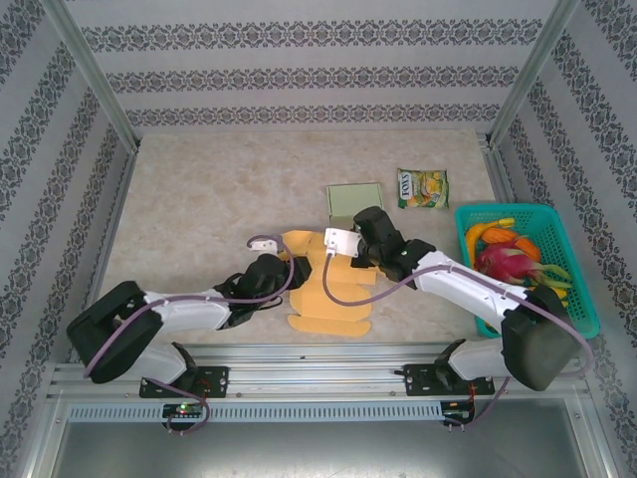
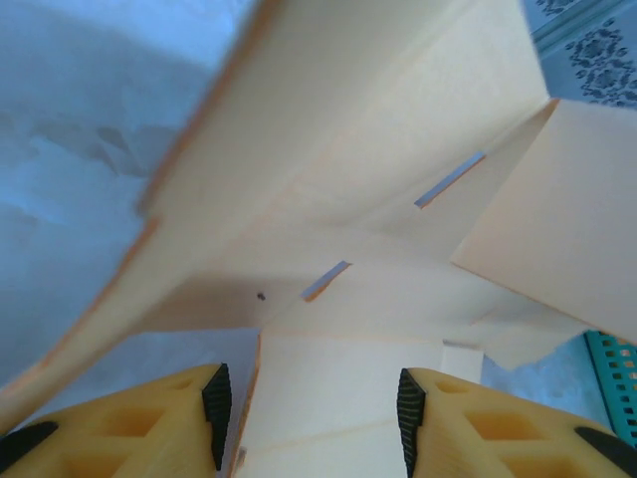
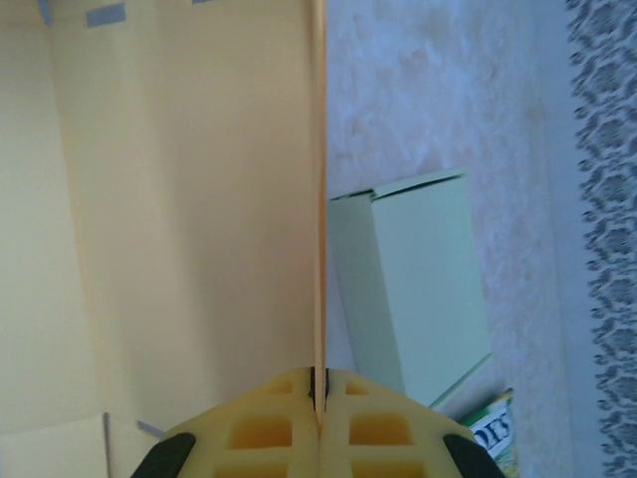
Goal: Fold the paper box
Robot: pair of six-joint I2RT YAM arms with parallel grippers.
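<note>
Paper box (image 1: 318,317): an orange card blank, only partly formed, on the near half of the table (image 1: 199,189), just in front of the 2 arms. Mostly flat at its near end, with panels lifted at the far end, at the meeting point of both grippers. From the left wrist, seen as creased panels rising overhead, with 2 narrow slots cut beside a fold, most likely meant to take tabs later.

Held up on the right side, probably to keep 1 wall upright during work on the rest.

Right gripper (image 3: 318,403): fully closed, pads pinching that upright panel, seen edge-on as a thin orange line running away from the fingertips.

Left gripper (image 2: 314,398): about half open, fingers (image 2: 214,398) standing either side of a short flap at the sheet's edge. A sliver of gap visible at the left pad, so apparently straddling rather than clamping. Placed low under the raised panels, seemingly to push or fold that flap upward.

Further out: a pale green box (image 1: 355,201) just beyond the blank, a snack packet (image 1: 422,187) beside that, and a teal basket (image 1: 503,209) of fruit at the right edge, well apart from the work.
</note>
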